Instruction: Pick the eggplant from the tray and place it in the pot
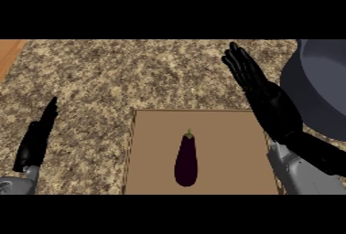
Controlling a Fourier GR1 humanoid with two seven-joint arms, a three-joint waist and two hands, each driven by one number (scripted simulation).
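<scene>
A speckled stone bench (pixel 135 77) seen from above. On it, at the lower middle, lies a flat brown tray (pixel 223 137). A dark purple eggplant (pixel 186 160) lies lengthwise near the tray's centre, its small green stem pointing away from the robot. Nothing touches it. The right robot hand (pixel 267 98) is released, fingers straight and pointing away, held over the tray's right edge, between the eggplant and a large grey pot (pixel 321 87) that sits at the right edge of the view. The left robot hand (pixel 39 135) rests edge-on at the lower left, fingers straight, well apart from the tray. A strip of wood (pixel 10 52) shows at the upper left corner.
</scene>
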